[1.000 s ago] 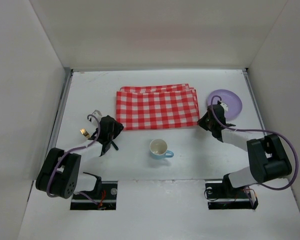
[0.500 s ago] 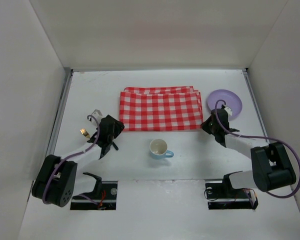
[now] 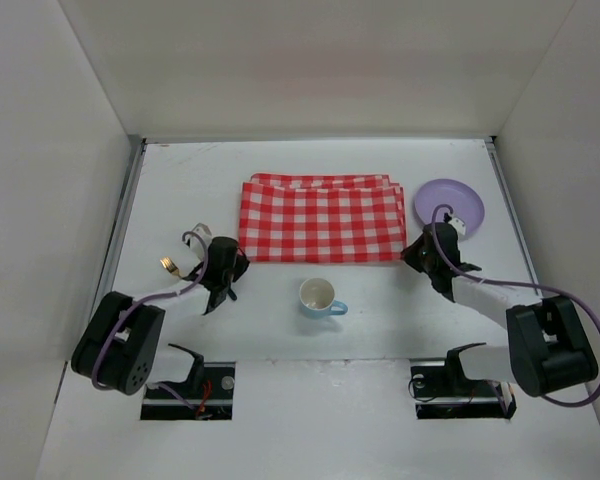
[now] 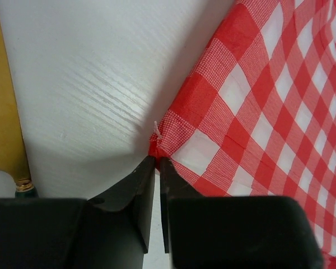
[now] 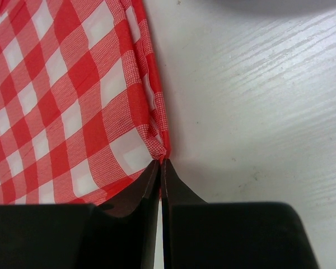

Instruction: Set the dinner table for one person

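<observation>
The red-and-white checked cloth (image 3: 320,220) lies folded on the white dinner table (image 3: 280,170), toward the back middle. My left gripper (image 3: 237,264) is at the cloth's near left corner. In the left wrist view the left gripper (image 4: 157,158) is shut, pinching that corner of the cloth (image 4: 257,112) at its tips. My right gripper (image 3: 411,251) is at the near right corner. In the right wrist view the right gripper (image 5: 161,162) is shut on the bunched corner of the cloth (image 5: 73,95).
A light-blue cup with a blue handle (image 3: 319,296) stands in front of the cloth, between the arms. A purple plate (image 3: 442,196) sits at the back right. Gold cutlery (image 3: 167,265) lies left of the left gripper, and also shows as cutlery (image 4: 3,112) at that wrist view's left edge.
The left gripper has closed on the cloth's near left corner. The cloth slid a little to the right during the first half second. The right arm shifted slightly while keeping its grip.
</observation>
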Tool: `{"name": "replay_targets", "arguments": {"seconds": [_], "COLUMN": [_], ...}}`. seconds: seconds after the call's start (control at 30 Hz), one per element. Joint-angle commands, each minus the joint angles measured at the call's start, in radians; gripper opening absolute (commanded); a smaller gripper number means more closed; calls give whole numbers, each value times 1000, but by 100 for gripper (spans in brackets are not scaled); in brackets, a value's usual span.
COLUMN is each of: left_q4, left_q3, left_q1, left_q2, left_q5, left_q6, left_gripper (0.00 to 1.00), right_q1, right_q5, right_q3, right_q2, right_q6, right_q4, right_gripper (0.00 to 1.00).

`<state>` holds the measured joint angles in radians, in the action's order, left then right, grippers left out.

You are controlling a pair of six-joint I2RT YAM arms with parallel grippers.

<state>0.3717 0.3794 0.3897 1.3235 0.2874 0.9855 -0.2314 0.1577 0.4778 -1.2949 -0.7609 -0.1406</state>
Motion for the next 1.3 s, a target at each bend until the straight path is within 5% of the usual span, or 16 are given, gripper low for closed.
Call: {"name": "replay_targets", "arguments": {"seconds": [0.0,0.47,0.73,0.9,1.07,1.17,1.27], "left_q4": [49,-120,-30,7,87,116,118], "left_q3": [-29,-149,-62,15,41,29,12], "left_q1": [-18,63,79,51,41,33,27], "left_q2": [-79,-319,-258,-89,40,77,80], "left_q5": [33,38,49,36,10,7,2], "left_q6": [-4,-8,5,4,8,13,15], "left_gripper": [5,3,36,41,34,13,3], "right_q1": [-10,-7,10,8,8,11,13], "right_q5": [8,-16,-30,-32,-37,-33,-27], "right_q3": [-28,-120,-93,-100,-103,-107,-99], "right_q2": [48,187,132,141,158,170,163], "right_q6": [-12,-43,-41,-35,-34,-41,-41], "right_q4": [-44,12,-19,-25,-27,-27,-28], "right_gripper": [10,11,11,11,11,11,11]}}
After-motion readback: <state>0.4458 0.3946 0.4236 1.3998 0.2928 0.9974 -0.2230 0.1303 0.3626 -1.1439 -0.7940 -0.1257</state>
